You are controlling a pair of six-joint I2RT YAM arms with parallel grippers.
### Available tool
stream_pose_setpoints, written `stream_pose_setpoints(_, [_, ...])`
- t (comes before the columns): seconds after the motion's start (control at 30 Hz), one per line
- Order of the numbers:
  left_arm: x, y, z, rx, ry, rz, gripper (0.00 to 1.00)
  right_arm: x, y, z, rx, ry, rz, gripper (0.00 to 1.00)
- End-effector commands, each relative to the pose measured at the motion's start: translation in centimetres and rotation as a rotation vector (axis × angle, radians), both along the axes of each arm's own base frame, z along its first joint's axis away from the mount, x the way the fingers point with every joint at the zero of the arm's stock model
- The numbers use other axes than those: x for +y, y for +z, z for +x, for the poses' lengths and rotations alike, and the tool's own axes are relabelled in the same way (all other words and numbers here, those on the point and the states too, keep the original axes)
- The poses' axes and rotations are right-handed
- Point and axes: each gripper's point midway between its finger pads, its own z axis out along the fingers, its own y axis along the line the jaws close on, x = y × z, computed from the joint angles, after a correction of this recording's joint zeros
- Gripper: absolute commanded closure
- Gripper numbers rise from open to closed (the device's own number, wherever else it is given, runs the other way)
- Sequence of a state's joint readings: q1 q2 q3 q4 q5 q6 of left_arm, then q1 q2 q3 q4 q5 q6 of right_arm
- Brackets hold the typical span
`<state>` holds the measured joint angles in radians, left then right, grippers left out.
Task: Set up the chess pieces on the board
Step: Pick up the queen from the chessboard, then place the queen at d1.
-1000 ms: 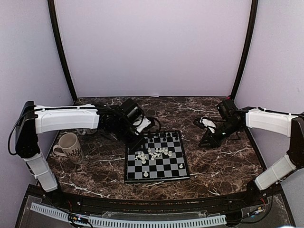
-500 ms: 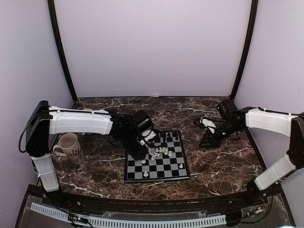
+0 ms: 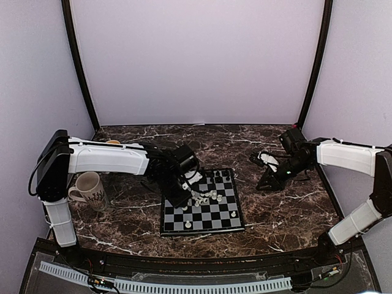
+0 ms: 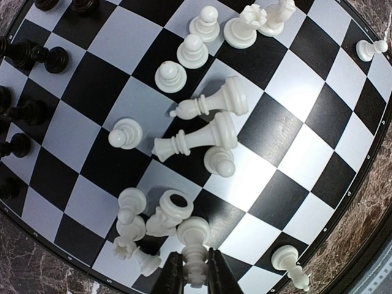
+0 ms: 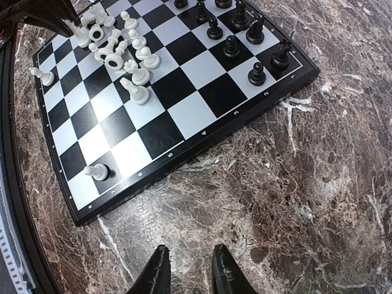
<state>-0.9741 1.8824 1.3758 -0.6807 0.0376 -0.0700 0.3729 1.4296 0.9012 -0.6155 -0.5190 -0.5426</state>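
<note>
Left claw (image 4: 195, 256), bottom centre of its wrist view, looks pinched on a white piece (image 4: 193, 234) on the board (image 4: 288, 128); right claw (image 5: 188, 250) hangs empty and parted over the desk (image 5: 318, 184).

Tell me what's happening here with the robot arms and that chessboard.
The left gripper is down at the left edge of the board, pinching one white piece from a jumbled heap of white pieces, several of them lying on their sides. The black pieces stand near the far edge. The right gripper hangs open over the table beside the board, holding nothing. Setup looks only partway done.
</note>
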Motion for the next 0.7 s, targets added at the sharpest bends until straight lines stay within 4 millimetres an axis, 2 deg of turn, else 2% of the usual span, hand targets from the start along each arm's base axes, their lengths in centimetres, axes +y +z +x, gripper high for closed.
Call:
stream_pose_setpoints(0.0, [-1.1, 1.1, -0.2, 0.003, -0.026, -0.039, 0.91, 0.0, 0.0, 0.1, 0.002, 0.008, -0.002, 0.76])
stream_pose_setpoints(0.23, [-1.5, 2.4, -0.3, -0.005, -0.034, -0.076, 0.98, 0.0, -0.1, 0.1, 0.007, 0.010, -0.005, 0.76])
stream_pose_setpoints(0.57, [-2.4, 9.3, 0.3, -0.128, -0.064, -0.237, 1.00, 0.0, -0.1, 0.1, 0.008, 0.010, -0.007, 0.76])
stream_pose_setpoints(0.67, [-2.8, 11.1, -0.1, -0.141, -0.093, -0.294, 1.00, 0.0, 0.0, 0.1, 0.003, 0.010, -0.006, 0.76])
